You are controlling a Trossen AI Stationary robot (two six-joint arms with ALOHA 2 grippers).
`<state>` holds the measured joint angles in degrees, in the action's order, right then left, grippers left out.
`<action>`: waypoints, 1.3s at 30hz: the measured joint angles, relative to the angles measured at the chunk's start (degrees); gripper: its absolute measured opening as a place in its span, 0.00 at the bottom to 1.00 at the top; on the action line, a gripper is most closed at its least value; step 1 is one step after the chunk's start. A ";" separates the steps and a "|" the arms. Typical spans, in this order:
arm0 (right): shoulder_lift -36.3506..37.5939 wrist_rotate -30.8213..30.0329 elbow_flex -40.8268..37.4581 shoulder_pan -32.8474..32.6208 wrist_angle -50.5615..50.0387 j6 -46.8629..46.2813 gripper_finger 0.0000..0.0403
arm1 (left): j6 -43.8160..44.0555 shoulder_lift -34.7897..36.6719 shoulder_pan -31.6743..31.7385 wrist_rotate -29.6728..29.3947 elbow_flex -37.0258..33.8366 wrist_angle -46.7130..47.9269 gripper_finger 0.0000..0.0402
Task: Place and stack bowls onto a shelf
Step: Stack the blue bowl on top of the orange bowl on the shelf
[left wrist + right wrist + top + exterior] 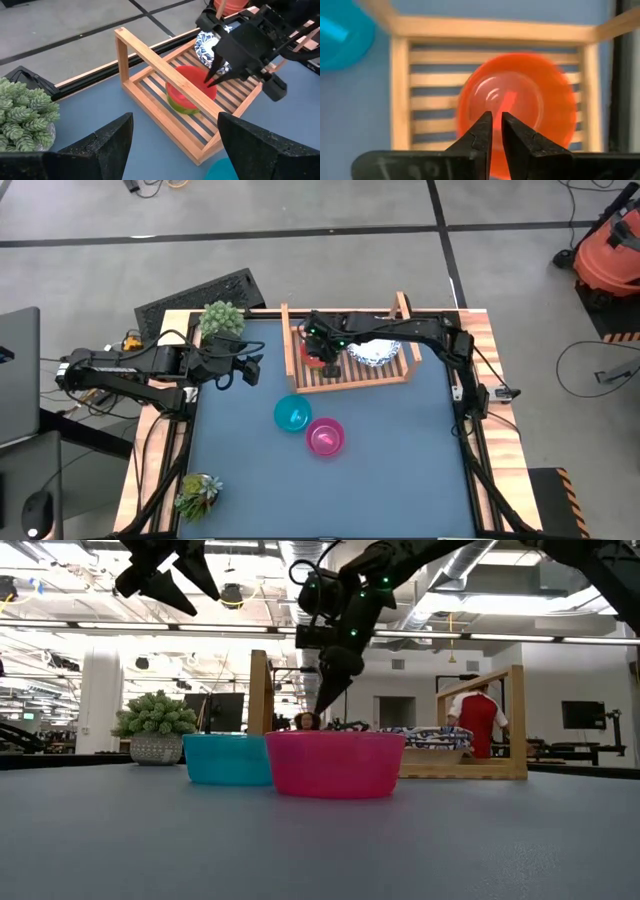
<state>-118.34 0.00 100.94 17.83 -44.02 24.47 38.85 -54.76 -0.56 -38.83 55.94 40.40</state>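
Shelf is pale bare wood, slatted, smooth matt finish. Red bowl looks like glossy plastic with a highlight inside; magenta bowl and teal bowl are smooth plastic, slightly translucent. Patterned bowl looks glazed. Bench top is matt blue-grey. Right gripper's fingers are matt black.

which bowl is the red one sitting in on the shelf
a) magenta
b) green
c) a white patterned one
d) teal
b: the left wrist view shows the red bowl nested in a green bowl on the shelf, below the right hand; the teal bowl and magenta bowl sit on the table.
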 joint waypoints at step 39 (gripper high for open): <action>-7.38 13.57 2.77 -16.22 -4.09 35.42 0.31 | 3.53 0.02 0.01 2.12 0.00 0.20 0.68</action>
<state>-125.73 13.58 103.72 1.61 -48.11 59.88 42.38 -54.74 -0.55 -36.71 55.94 40.60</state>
